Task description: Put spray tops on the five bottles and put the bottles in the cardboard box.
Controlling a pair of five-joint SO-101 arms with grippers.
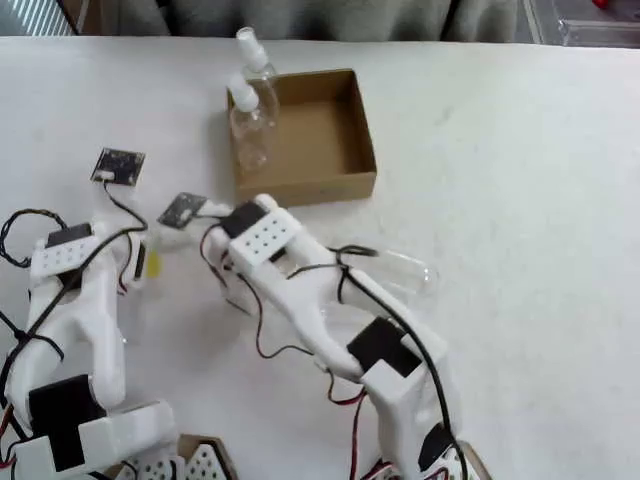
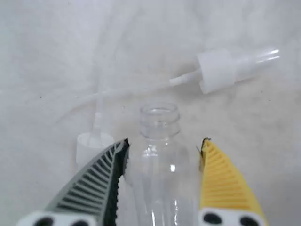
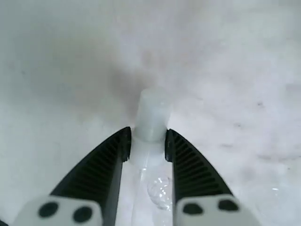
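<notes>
Left arm: the left arm (image 1: 75,310) rises from the near edge of the table (image 1: 520,200). Its wrist is bent down toward the cloth, well short of the cardboard box (image 1: 305,188).
Left claw: the left claw (image 2: 164,141) has one grey finger and one yellow one. They press against opposite sides of the open bottle (image 2: 160,120), grasping it below the neck.
Open bottle: clear, with a bare threaded mouth that points away from the wrist.
Loose spray tops: a spray top (image 2: 218,70) lies on its side on the table beyond the bottle mouth, its thin dip tube trailing away. A second white top (image 2: 91,143) sits just beside the grey finger.
Right arm: the right arm (image 1: 310,290) stretches diagonally from the near edge toward the box. Its wrist is low, just in front of the box's front wall.
Right claw: the right claw (image 3: 147,131) has its black fingers clenched on a white-capped clear piece (image 3: 153,113). I cannot tell whether that piece is a bottle.
Lying bottle: a clear bottle (image 1: 405,268) lies flat on the table, just beside the right arm's forearm.
Topped bottles: two bottles with spray tops (image 1: 258,75) (image 1: 247,120) stand at the box's left wall. I cannot tell whether they are inside it or just outside.
</notes>
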